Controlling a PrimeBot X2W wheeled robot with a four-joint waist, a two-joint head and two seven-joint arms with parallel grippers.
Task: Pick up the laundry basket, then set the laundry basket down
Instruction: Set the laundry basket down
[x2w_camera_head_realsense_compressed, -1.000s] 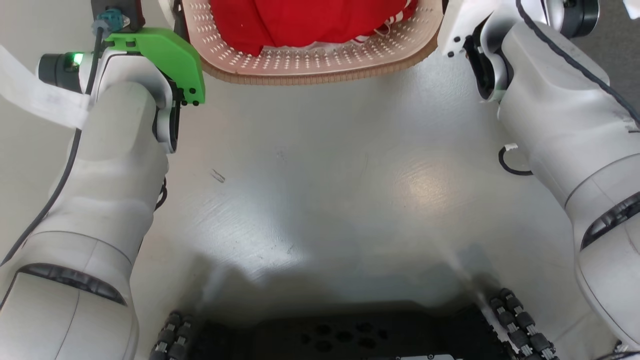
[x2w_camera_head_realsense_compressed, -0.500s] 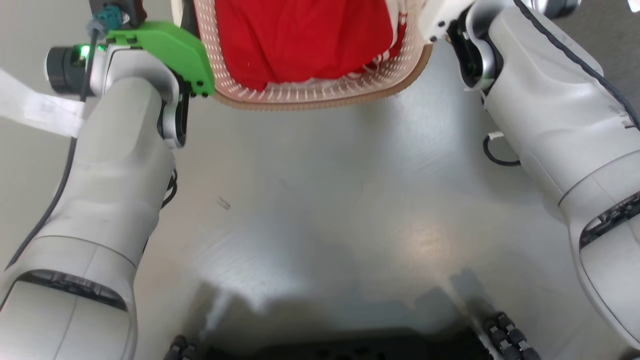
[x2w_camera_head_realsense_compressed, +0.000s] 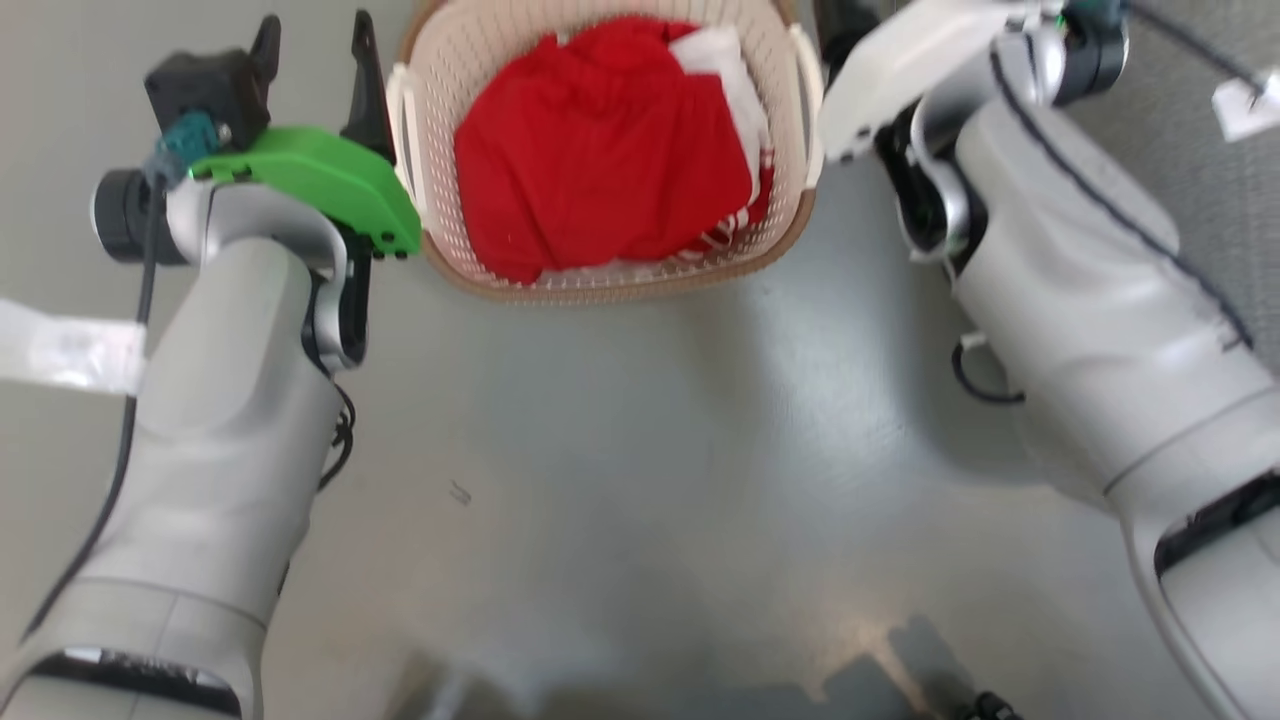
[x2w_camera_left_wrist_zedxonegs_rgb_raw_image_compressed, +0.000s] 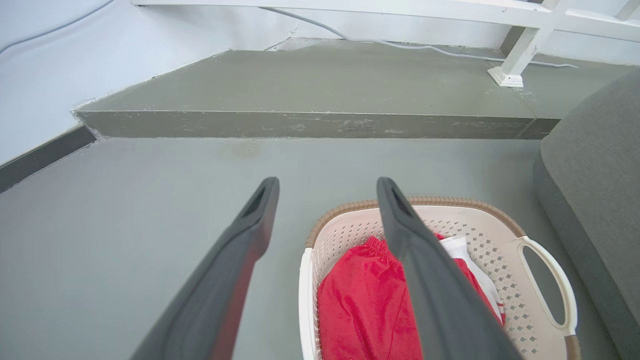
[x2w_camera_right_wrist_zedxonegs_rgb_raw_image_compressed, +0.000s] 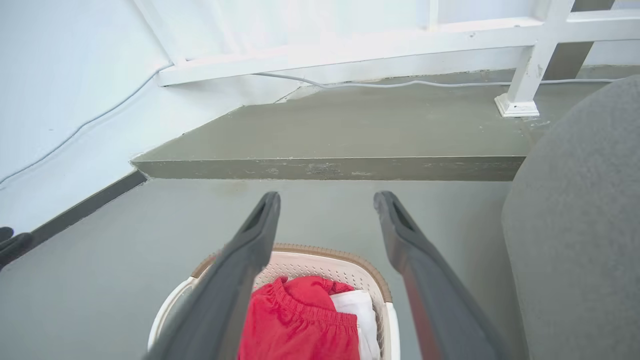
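Pale left forearm (x2w_camera_head_realsense_compressed: 230, 420), right forearm (x2w_camera_head_realsense_compressed: 1080, 300) stretched forward; left gripper (x2w_camera_left_wrist_zedxonegs_rgb_raw_image_compressed: 325, 187) fingers spread, right gripper (x2w_camera_right_wrist_zedxonegs_rgb_raw_image_compressed: 325, 200) fingers spread.

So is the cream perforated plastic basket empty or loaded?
Loaded: red cloth and white fabric lie inside the cream perforated plastic basket, standing upright on the grey floor.

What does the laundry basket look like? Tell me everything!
The laundry basket is a cream plastic tub with rounded corners, walls dotted with holes, a brown woven-look rim and a white loop handle on each side. It sits upright on the grey floor, holding red cloth and a bit of white cloth. The left end effector and right end effector hover open beside it, gripping nothing.
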